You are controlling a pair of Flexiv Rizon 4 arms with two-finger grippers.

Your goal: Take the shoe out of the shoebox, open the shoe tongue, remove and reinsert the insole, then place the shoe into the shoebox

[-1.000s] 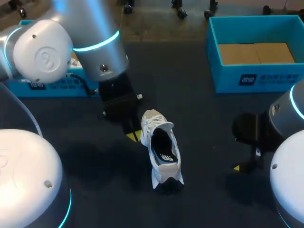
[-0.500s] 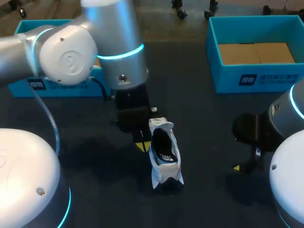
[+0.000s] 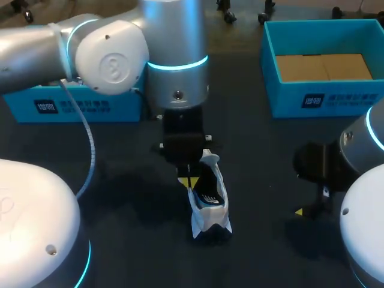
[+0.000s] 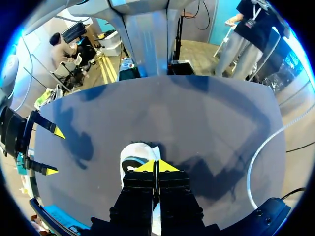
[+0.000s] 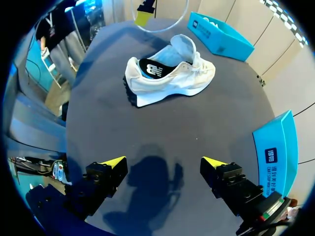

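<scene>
Table: a dark, matte top [image 3: 258, 150] carries everything.
Right blue box: [image 3: 324, 99] stands open at the table's far right. It has a brown cardboard floor and is well apart from the shoe.
Left blue box: [image 3: 72, 107] sits at the far left, partly hidden behind the left arm.
In the way: the left arm [image 3: 174, 66] comes in past the middle, and in the head view its wrist covers the toe end of the shoe.
Left gripper: [image 4: 156, 166] the yellow tips are pressed together tip to tip. It is right above the shoe, beside the raised tongue; whether it touches the shoe cannot be told.
Right gripper: [image 5: 162, 162] the fingers are spread wide over bare table, with the shoe ahead and well apart.
Shoe: [image 3: 209, 195] stands on its sole near the table's middle, outside both boxes, heel toward the robot.
Shoe's look: white upper with white laces and a dark outsole at the heel. The tongue stands up, the lining is blue, and a black insole with a white mark lies inside.
</scene>
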